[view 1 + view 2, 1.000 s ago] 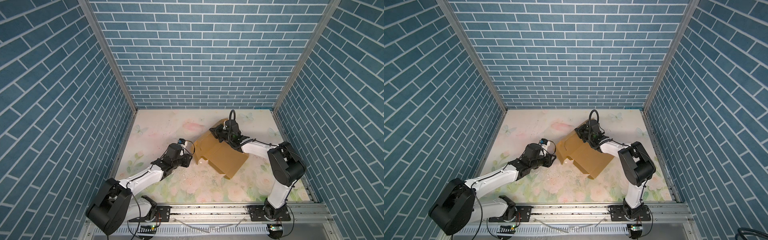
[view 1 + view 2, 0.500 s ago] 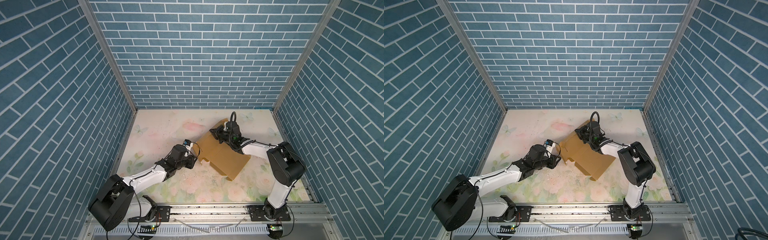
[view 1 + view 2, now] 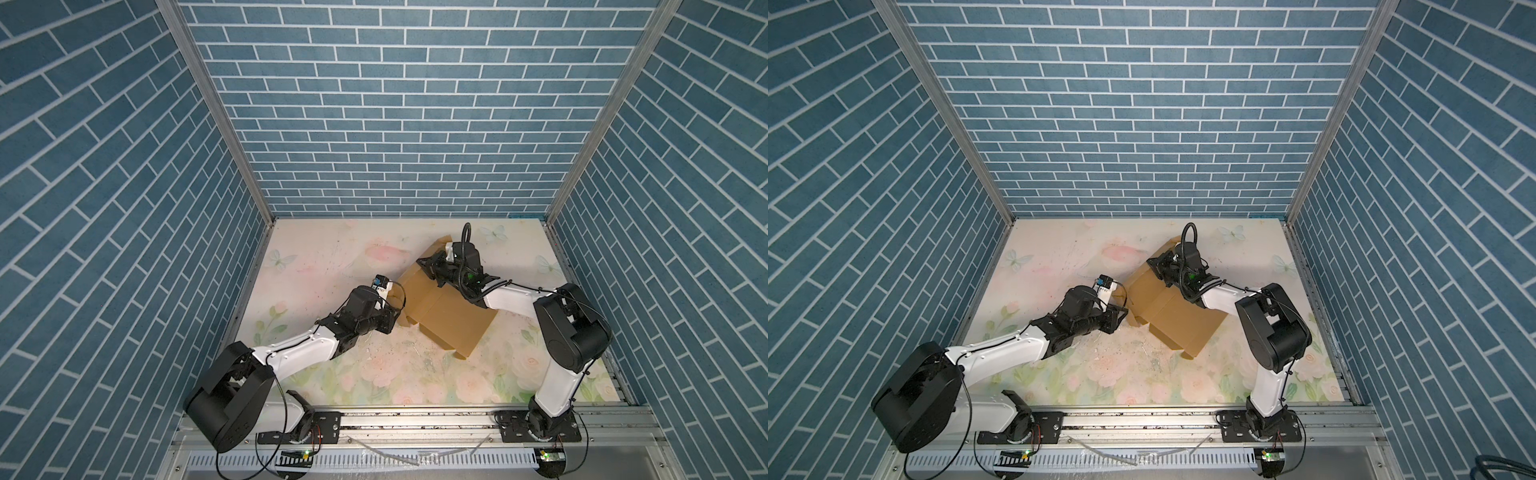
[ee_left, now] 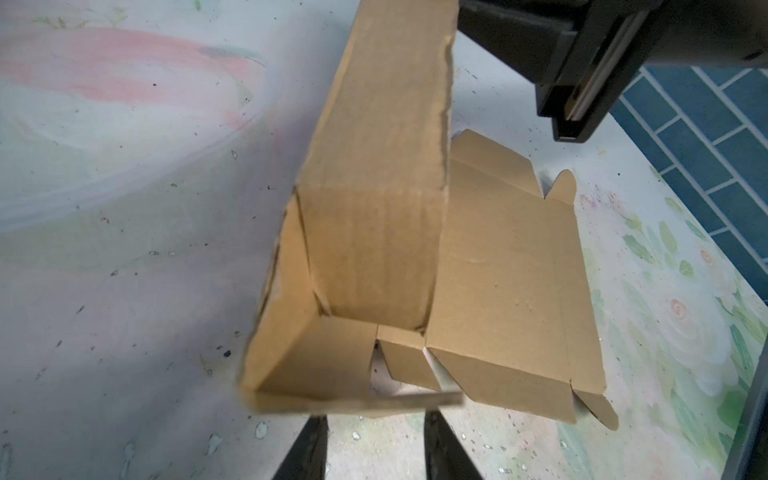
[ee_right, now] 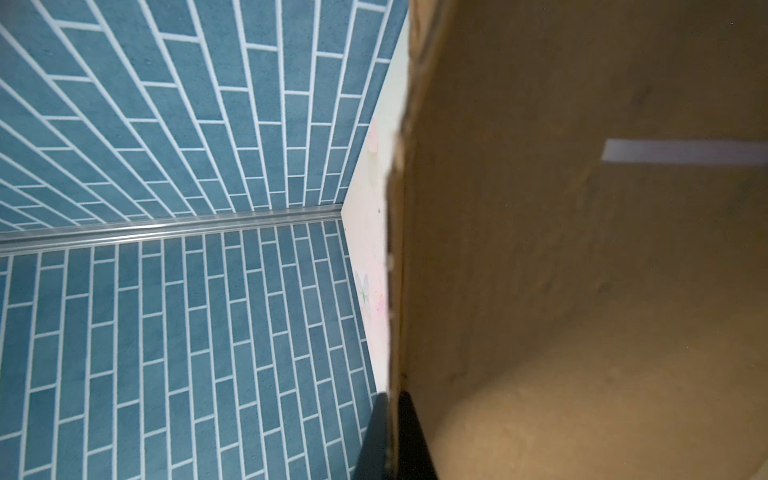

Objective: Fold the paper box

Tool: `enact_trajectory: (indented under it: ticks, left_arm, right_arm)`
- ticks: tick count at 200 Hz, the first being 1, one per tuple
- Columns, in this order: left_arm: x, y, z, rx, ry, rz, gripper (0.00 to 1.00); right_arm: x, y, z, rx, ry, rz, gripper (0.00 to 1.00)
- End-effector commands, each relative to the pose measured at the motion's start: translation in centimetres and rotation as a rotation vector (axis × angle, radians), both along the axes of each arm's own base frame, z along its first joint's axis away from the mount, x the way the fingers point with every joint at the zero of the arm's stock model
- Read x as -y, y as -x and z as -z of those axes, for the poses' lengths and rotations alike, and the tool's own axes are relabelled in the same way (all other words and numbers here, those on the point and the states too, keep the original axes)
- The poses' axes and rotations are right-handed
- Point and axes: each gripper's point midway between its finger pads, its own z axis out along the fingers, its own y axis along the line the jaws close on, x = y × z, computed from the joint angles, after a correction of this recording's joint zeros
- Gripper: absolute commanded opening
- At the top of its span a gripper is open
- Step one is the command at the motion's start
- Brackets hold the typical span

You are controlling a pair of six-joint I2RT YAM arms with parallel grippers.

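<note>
Both arms [image 3: 299,359]: white links, black joints, black cables, green LEDs.

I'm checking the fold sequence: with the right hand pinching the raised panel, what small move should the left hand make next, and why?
Probably ease the left hand forward to fold the near end flap inward. Its fingers stand apart at that flap's edge, while the right hand is shut on the raised panel of the paper box, holding it up.

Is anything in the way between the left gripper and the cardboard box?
Nothing visible is. The left gripper is open right at the nearest flap edge of the box, with only the table under it.
</note>
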Motion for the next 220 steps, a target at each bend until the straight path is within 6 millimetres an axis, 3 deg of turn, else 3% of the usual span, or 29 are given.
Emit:
enact_trajectory:
  ticks: [1, 71, 146, 198, 203, 220]
  left_arm:
    - [0.7, -0.1, -0.6, 0.026, -0.012, 0.028, 0.4]
    - [1.9, 0.4, -0.2, 0.024, -0.036, 0.052, 0.39]
    - [2.7, -1.7, 0.0, 0.037, -0.053, -0.001, 0.35]
    - [2.4, -1.9, 1.6, 0.011, -0.082, -0.052, 0.36]
    - [2.8, -2.4, 0.9, 0.027, -0.077, -0.058, 0.36]
    - [2.6, -2.5, 1.1, 0.031, -0.101, -0.079, 0.36]
  right_arm:
    - [-0.3, 1.0, -1.6, 0.068, -0.044, -0.07, 0.0]
    - [-0.7, 0.9, -1.5, 0.079, -0.067, -0.106, 0.0]
    - [-0.2, 1.1, -0.7, 0.071, -0.056, -0.088, 0.0]
    - [0.0, 1.3, -0.3, 0.093, -0.038, -0.093, 0.0]
    - [-0.1, 1.4, -0.3, 0.099, -0.038, -0.098, 0.0]
    - [0.0, 1.5, -0.2, 0.108, -0.037, -0.106, 0.0]
